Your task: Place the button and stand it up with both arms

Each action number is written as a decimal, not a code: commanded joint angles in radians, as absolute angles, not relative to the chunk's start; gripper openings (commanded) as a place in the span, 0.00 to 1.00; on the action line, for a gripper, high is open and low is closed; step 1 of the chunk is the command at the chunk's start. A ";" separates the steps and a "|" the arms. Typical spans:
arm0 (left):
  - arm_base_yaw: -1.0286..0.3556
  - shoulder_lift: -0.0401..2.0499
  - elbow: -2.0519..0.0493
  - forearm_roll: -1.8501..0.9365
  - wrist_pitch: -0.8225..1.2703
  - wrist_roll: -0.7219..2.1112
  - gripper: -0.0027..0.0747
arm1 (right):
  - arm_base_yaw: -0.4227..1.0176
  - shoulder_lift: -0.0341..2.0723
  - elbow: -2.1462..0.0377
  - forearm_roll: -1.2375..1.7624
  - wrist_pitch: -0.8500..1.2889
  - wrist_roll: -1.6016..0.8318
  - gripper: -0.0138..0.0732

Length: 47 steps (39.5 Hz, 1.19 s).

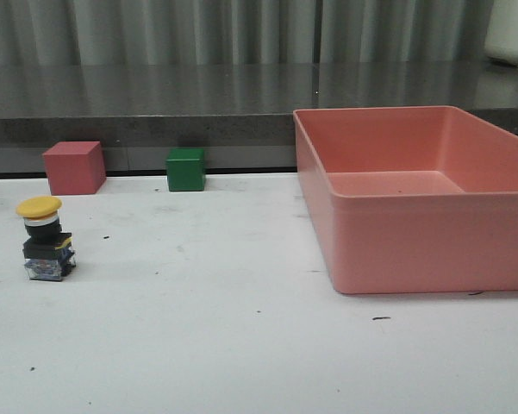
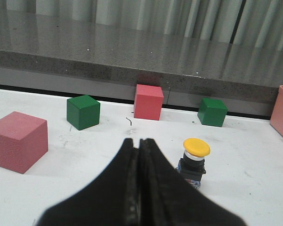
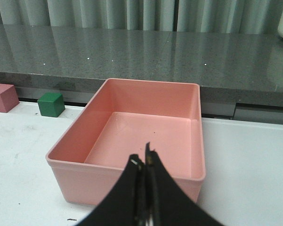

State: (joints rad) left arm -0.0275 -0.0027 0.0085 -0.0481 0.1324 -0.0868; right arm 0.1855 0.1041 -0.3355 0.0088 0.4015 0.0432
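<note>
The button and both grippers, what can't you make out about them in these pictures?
- Button: in the left wrist view the left gripper covers part of its base; any lettering is too small in every view.
- Left gripper and right gripper: neither shows in the front view; each wrist view cuts them off at its edge, so the arms stay unseen.
- Bin: the front view's right edge cuts it off.

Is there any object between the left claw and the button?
Nothing visible. In the left wrist view the shut left claw has only bare table between it and the upright button; the cubes sit farther back.
</note>
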 commanded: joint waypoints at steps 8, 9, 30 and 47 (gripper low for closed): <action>-0.025 -0.027 0.023 -0.056 0.044 -0.090 0.01 | 0.177 0.115 -0.305 0.000 0.249 0.027 0.08; -0.025 -0.027 0.023 -0.056 0.044 -0.090 0.01 | 0.173 0.115 -0.287 0.000 0.229 0.022 0.08; -0.025 -0.027 0.023 -0.056 0.044 -0.090 0.01 | 0.073 -0.020 0.024 0.066 0.303 0.022 0.08; -0.025 -0.025 0.023 -0.056 0.044 -0.090 0.01 | 0.073 -0.028 0.024 0.069 0.308 0.022 0.08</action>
State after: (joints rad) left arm -0.0275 -0.0027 0.0085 -0.0481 0.1316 -0.0868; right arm 0.0806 -0.0104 0.0276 0.0615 0.3495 0.0290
